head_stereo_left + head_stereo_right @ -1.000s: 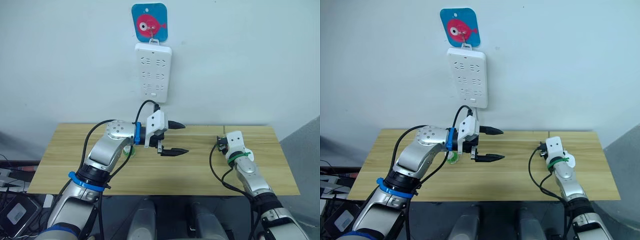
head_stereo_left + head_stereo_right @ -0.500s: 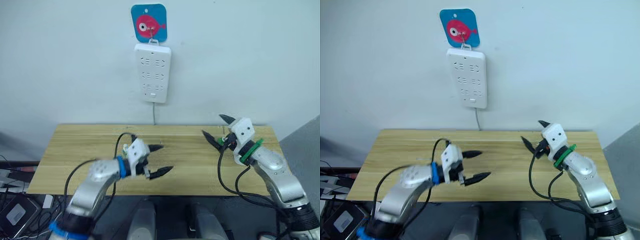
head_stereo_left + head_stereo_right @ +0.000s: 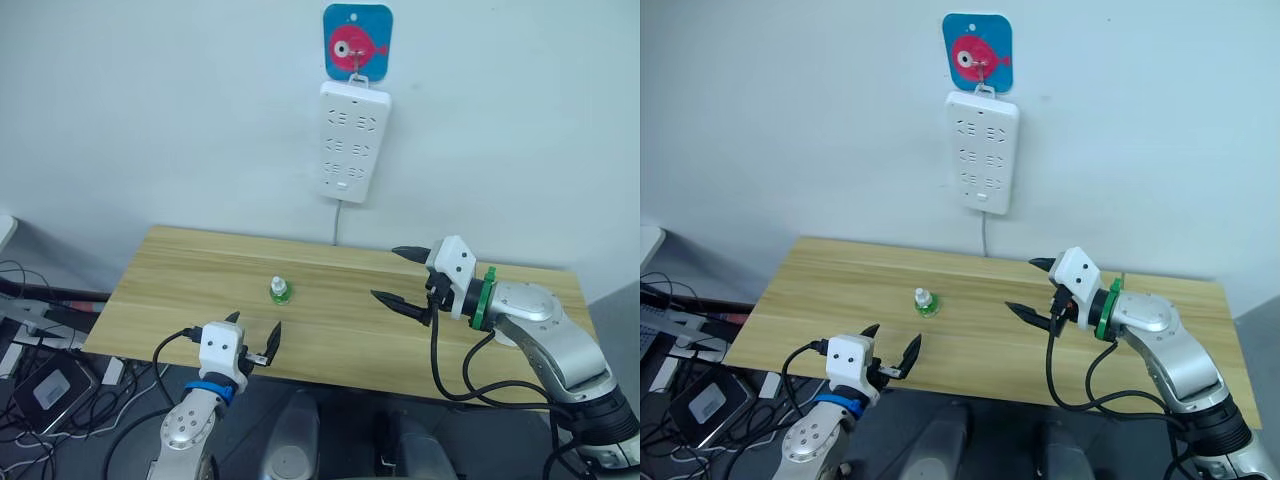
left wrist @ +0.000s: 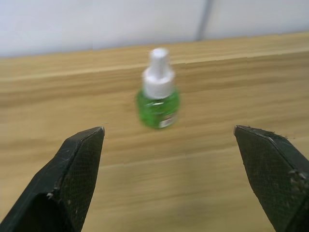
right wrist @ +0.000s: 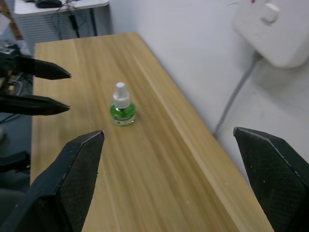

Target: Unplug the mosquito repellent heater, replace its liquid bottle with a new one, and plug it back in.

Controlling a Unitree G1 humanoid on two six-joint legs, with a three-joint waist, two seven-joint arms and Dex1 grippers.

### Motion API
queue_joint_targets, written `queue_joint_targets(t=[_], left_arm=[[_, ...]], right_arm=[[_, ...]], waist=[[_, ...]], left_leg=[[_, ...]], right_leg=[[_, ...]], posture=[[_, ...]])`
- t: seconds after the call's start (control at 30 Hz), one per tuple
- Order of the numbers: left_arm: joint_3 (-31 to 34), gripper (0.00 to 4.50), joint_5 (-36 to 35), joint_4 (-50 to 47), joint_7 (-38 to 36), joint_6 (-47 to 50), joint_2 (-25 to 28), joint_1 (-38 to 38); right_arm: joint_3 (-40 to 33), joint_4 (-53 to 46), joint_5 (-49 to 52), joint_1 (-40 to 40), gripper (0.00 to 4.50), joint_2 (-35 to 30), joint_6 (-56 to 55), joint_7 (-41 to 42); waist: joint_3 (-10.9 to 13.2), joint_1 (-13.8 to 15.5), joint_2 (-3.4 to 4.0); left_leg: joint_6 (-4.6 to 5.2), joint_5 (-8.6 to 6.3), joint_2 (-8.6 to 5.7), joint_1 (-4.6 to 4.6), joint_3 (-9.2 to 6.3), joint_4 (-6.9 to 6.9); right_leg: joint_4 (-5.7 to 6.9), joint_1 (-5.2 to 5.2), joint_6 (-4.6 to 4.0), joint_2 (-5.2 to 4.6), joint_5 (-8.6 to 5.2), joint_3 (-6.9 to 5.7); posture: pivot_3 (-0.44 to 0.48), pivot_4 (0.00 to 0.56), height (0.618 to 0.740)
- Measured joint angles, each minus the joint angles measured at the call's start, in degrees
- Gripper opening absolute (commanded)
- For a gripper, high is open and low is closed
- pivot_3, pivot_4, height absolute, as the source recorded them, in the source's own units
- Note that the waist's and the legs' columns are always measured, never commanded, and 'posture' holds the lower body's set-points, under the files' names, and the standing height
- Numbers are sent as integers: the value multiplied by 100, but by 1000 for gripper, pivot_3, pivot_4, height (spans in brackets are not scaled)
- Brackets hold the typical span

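While green liquid bottle stands upright alone mid-table, bare wood all round it; left hand spread at table's near edge; right hand spread, empty, well right of bottle.

silver arms | white wrist housings | black pointed fingers (green/blue wrist bands)

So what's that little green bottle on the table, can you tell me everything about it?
The little green bottle looks like clear green plastic with liquid inside, a round squat body, a small label low on its front, and a tall white cap on top. It stands upright, alone on the wooden table, a little toward the wall with the power strip. Nothing touches it except the tabletop. Both end effectors are open and well away from it.
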Motion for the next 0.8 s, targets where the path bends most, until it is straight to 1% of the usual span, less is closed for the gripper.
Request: queue_joint_targets(t=[0.03, 0.07, 0.13, 0.3, 0.37, 0.57, 0.7, 0.8], left_arm=[[17, 4500, 47, 450, 73, -221, -24, -291], [43, 4500, 92, 902, 130, -425, -44, -569], [19, 4500, 194, 1745, 181, -898, -52, -1041], [-48, 4500, 239, 3385, 182, -1780, -250, -1903], [-53, 4500, 194, 3956, 80, -1974, -317, -2215], [-78, 4500, 214, 5033, -23, -2580, -369, -2814], [-110, 4500, 362, 5579, 88, -2882, -308, -3155], [-109, 3916, 402, 5834, 158, -3006, -279, -3309]], right_arm=[[2, -20, 4, -11, 4463, -17, 90, 41], [25, -64, 7, -28, 4463, -14, 175, 74], [45, -232, 30, -54, 4463, -49, 351, 101], [27, -659, 232, -115, 4463, -210, 858, 148], [-30, -798, 339, -137, 4463, -267, 1081, 158], [-230, -1092, 586, -165, 4463, -439, 1551, 146], [-271, -1112, 632, -255, 4463, -440, 1726, 75], [-284, -1169, 658, -350, 4500, -425, 1867, -9]], waist=[[22, 50, 11], [36, 102, 12], [50, 187, 12], [88, 221, 5], [96, 221, 3], [119, 191, 1], [123, 180, 0], [124, 176, 1]], left_leg=[[0, 0, 0, -1, 0, -1], [0, 0, 1, -3, -1, -1], [-1, -1, 1, -4, -2, -4], [-8, -5, 1, -12, 0, -4], [-8, -5, 1, -12, 0, -4], [-8, -5, 2, -11, -2, -5], [-8, -5, 2, -11, -3, -5], [-9, -6, 2, -12, -2, -5]], right_leg=[[1, -2, 2, 1, 2, -2], [3, -5, 25, 6, 15, -3], [1, -6, 35, 7, 21, -4], [-7, -7, 38, 6, 22, -2], [-6, -7, 38, 6, 22, -4], [-6, -7, 39, 8, 22, -3], [-6, -7, 40, 9, 22, -5], [-8, -7, 40, 10, 22, -5]], posture=[[442, 291, 740], [437, 293, 740], [422, 304, 740], [387, 314, 740], [373, 316, 740], [352, 315, 740], [346, 313, 740], [344, 307, 740]])
